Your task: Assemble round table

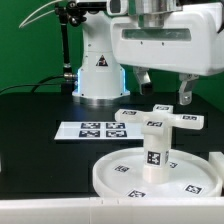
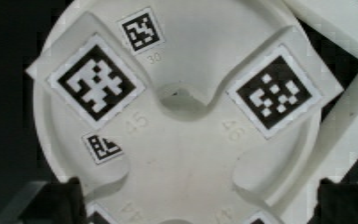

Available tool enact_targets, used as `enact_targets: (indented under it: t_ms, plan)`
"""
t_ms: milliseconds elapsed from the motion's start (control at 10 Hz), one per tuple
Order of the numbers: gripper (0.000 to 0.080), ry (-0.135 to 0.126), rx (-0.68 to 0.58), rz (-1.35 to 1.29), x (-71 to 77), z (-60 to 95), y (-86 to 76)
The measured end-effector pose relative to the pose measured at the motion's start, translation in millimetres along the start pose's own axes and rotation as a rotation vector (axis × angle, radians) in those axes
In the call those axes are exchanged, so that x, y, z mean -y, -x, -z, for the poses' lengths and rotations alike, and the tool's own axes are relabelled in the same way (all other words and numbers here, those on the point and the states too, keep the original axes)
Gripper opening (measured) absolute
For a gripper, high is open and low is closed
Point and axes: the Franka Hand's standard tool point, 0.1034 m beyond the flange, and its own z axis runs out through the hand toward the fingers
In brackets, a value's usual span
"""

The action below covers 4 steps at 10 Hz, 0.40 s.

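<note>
The large rimmed round disc (image 1: 108,176) lies flat at the front of the table. The short cylinder leg (image 1: 153,152) stands upright in its middle. The cross-shaped four-arm piece (image 1: 160,118) sits on top of the leg. My gripper (image 1: 165,88) hangs just above the cross piece, jaws wide apart and empty. In the wrist view the cross piece (image 2: 179,97) fills the picture with its square tags. My dark fingertips (image 2: 51,205) show at either side of it, and my gripper (image 2: 197,208) is open around it without touching.
The marker board (image 1: 95,130) lies flat on the black table, behind the disc toward the exterior view's left. The robot's base (image 1: 98,70) stands behind it. A white block (image 1: 215,165) sits at the exterior view's right edge beside the disc.
</note>
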Motion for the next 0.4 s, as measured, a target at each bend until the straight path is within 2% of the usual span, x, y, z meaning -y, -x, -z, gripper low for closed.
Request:
enact_targets:
  t_ms: [400]
  plan:
    - [0.0649, 0.003, 0.001, 0.000, -0.6, -1.9, 0.3]
